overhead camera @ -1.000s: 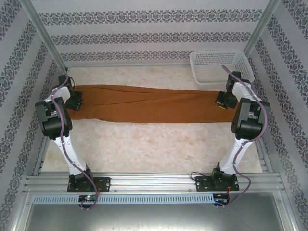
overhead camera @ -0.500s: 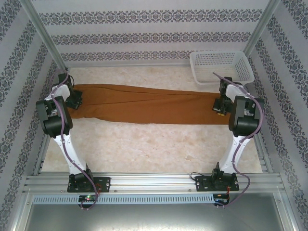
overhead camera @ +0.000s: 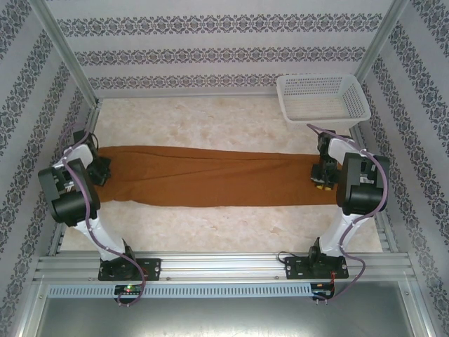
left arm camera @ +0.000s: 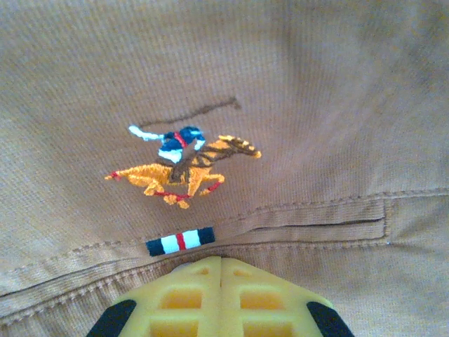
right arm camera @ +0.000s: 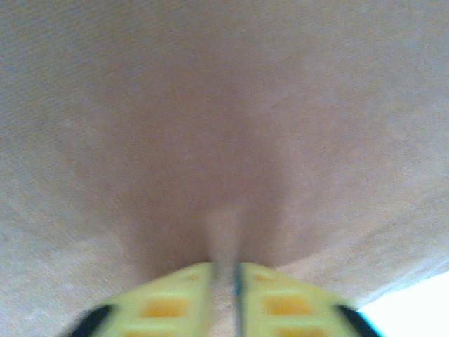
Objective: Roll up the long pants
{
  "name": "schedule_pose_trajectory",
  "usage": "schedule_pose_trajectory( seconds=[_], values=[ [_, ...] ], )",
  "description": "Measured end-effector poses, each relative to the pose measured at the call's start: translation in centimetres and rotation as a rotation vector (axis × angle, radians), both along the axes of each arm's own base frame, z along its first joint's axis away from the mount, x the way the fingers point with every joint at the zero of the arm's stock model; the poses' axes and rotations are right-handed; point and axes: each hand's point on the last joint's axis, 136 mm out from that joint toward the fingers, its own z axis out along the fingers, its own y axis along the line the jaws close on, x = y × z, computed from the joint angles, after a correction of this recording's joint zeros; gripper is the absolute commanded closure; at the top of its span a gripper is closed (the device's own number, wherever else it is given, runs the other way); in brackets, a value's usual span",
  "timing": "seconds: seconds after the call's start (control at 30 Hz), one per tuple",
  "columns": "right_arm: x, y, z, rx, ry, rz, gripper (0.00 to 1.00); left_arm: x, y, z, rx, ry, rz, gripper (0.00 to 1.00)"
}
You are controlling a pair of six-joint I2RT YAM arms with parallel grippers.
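Basket (overhead camera: 330,116), near long pants (overhead camera: 210,177), not touching

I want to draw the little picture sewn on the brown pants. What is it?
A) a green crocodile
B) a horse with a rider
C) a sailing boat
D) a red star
B: in the left wrist view, the embroidered logo on the long pants is an orange horse carrying a rider in blue who swings a mallet, just above the left gripper.
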Motion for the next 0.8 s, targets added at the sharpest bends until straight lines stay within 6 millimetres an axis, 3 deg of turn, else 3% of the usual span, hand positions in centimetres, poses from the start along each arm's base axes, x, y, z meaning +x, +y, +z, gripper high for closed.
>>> schedule_pose_trajectory(
  seconds=[0.07,0.13,0.2,0.27,0.3,0.43,0.63,0.8],
  values=[
    [0.1,-0.3,0.8,0.011,-0.006,-0.015,0.03,-1.7,-0.2,0.3,0.002,0.017,0.012,1.0],
    [1.1,-0.8,2.4,0.014,-0.038,-0.027,0.02,-2.5,-0.5,0.8,0.005,0.021,0.011,0.91],
    [3.0,-1.6,4.5,0.009,-0.1,-0.027,0.02,-2.8,-0.7,1.5,0.009,0.01,0.003,0.64],
    [5.1,-2.9,6.9,-0.004,-0.178,-0.035,0.02,-2.7,-0.8,2.5,0.015,-0.018,-0.002,0.08],
    [5.8,-3.7,7.9,-0.012,-0.206,-0.04,0.02,-2.6,-0.9,3.0,0.018,-0.034,-0.003,0.0],
    [7.0,-7.6,9.9,-0.042,-0.269,-0.091,0.02,-1.9,-1.4,5.6,0.018,-0.13,-0.016,0.0],
    [5.5,-10.5,6.5,0.017,-0.194,-0.159,0.04,-2.0,-3.1,7.1,-0.023,-0.217,-0.04,0.0],
    [4.2,-10.7,4.5,0.088,-0.166,-0.167,0.05,-2.7,-4.2,6.9,-0.059,-0.234,-0.051,0.0]
  ],
)
